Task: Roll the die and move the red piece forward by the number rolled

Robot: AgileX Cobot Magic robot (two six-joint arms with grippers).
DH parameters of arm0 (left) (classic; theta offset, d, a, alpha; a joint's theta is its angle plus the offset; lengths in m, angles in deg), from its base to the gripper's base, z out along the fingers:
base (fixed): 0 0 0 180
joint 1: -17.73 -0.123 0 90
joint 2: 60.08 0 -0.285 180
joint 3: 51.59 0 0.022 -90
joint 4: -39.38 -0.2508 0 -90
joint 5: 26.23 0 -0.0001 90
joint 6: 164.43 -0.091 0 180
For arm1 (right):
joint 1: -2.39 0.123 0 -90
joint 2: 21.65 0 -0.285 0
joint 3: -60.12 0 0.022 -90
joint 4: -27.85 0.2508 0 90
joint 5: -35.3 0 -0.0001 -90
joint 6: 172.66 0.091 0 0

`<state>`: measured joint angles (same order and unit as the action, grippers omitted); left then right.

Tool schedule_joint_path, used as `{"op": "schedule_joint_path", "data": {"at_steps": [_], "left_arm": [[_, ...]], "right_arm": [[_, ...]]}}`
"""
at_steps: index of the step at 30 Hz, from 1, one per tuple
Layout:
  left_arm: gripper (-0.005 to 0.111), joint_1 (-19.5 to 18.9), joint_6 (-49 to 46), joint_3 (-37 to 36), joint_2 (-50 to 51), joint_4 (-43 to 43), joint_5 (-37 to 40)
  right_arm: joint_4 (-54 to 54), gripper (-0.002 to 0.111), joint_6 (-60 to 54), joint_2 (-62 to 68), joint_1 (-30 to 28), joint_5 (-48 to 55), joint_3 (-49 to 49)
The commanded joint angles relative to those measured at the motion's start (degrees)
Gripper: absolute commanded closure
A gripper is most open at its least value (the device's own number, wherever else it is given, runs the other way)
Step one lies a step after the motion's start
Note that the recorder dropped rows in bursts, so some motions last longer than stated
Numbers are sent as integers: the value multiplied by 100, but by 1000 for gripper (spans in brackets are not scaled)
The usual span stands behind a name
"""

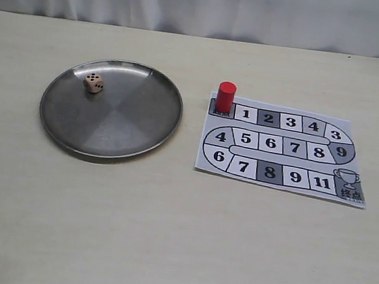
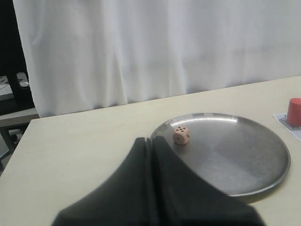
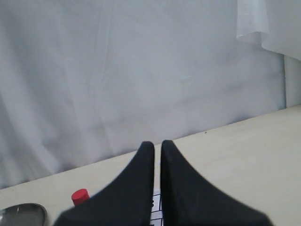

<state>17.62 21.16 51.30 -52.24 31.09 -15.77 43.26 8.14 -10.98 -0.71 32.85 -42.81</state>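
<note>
The die [image 1: 94, 83] lies at rest inside a round metal plate [image 1: 126, 149], in the part of the dish toward the curtain and short of its raised rim. Its top face shows several dark pips, four or five, too small to read for sure. The red piece [image 1: 225, 96] stands upright on the dark start square at the corner of the paper board [image 1: 295, 147], just beside square 1 and at the board's edge nearest the plate. From this the piece looks not yet advanced. Whether the die's resting face already counts as the roll cannot be told, so by my reading the roll and the move are both left to do. The left gripper [image 2: 151, 140] has its black fingers pressed together, holding nothing, pointed toward the die from outside the plate's rim. The right gripper [image 3: 157, 143] is narrowed to a thin slit, also empty, with the red piece ahead and off to one side. Neither arm shows in the exterior view. The plate's upturned rim should keep a tumbling die in, though it also gets in the way of a low approach from the side. A strip of bare table [image 1: 162, 237] parts plate from board, and wide open tabletop lies toward the camera. The numbered track runs away from the plate, leaving free room above it.
</note>
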Motion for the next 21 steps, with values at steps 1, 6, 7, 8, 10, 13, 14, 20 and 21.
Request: {"op": "schedule_joint_path", "data": {"at_steps": [1,6,7,8,10,13,14,20,21], "left_arm": [[107,14,5,-10,-6,0,-52],[107,14,5,-10,-6,0,-52],[107,14,5,-10,-6,0,-52],[107,14,5,-10,-6,0,-52],[107,14,5,-10,-6,0,-52],[107,14,5,-10,-6,0,-52],[107,14,5,-10,-6,0,-52],[107,14,5,-10,-6,0,-52],[107,14,5,-10,-6,0,-52]], "right_arm": [[39,104,-114,174,-4,-177,15],[39,104,-114,1199,-4,56,-112],[39,104,-114,1523,-4,56,-187],[39,104,-114,1798,-4,38,-231],[39,104,-114,2547,-4,-21,-341],[39,104,13,3638,-4,50,-616],[39,104,49,4020,17,156,-721],[39,104,57,6003,1375,11,-1513],[39,104,21,6311,1735,-111,-1723]]}}
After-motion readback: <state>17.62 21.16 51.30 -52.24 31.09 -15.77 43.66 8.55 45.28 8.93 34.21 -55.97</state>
